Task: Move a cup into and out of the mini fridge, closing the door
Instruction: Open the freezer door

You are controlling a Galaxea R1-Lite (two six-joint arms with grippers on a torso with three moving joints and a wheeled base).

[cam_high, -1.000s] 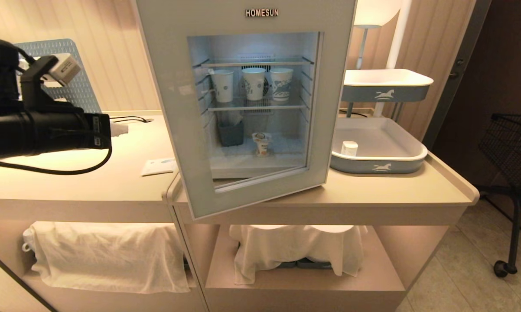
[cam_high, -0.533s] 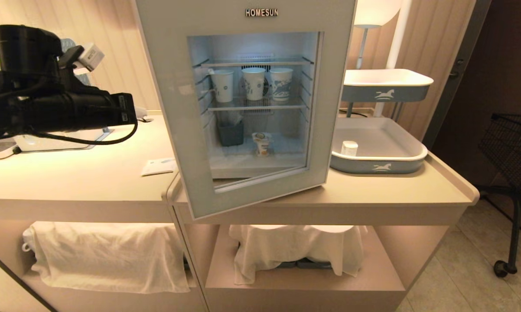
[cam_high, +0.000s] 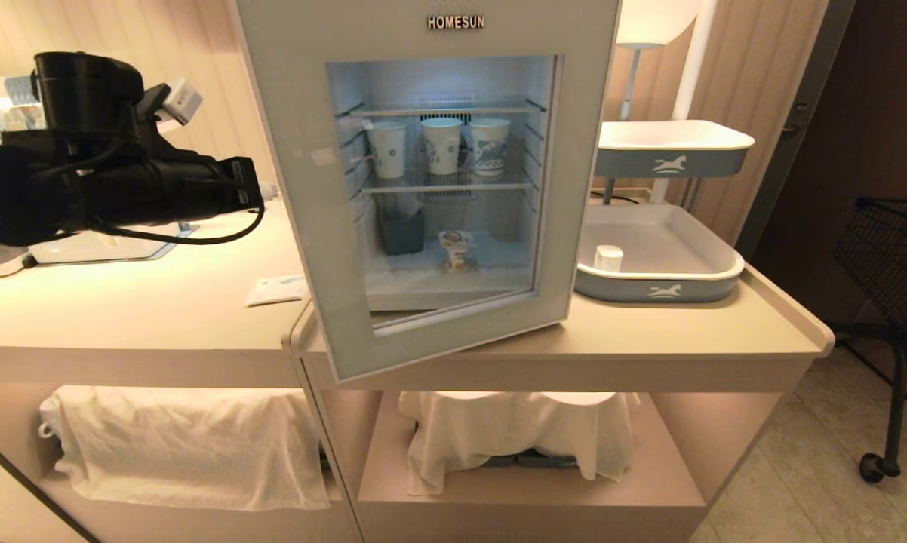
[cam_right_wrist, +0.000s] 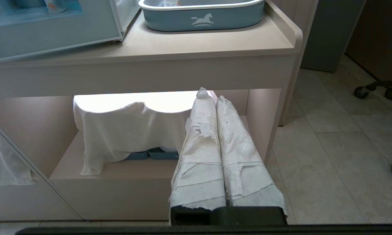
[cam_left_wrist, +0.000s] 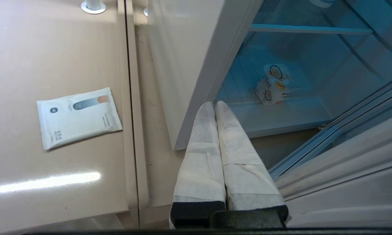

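The mini fridge (cam_high: 453,98) stands on the counter with its door (cam_high: 295,188) swung partly open toward me. The cup (cam_high: 456,249), small and white with an orange label, stands on the fridge floor behind the glass. In the left wrist view the cup (cam_left_wrist: 274,86) shows through the gap between the fridge's white side wall (cam_left_wrist: 189,58) and the door's inner frame (cam_left_wrist: 346,153). My left gripper (cam_left_wrist: 214,105) is shut and empty, its tips at that gap, short of the cup. My right gripper (cam_right_wrist: 212,96) hangs low, shut and empty, facing the lower shelf.
Three paper cups (cam_high: 442,143) and a dark bin (cam_high: 402,230) are inside the fridge. A white packet (cam_left_wrist: 78,116) lies on the counter to the fridge's left. A horse-marked tray (cam_high: 661,290) holds a small white pot (cam_high: 608,258). A black wire cart (cam_high: 899,249) stands at right.
My left arm has swung rightward across the counter toward the fridge's open side. The door, the cup and the right arm have not moved.
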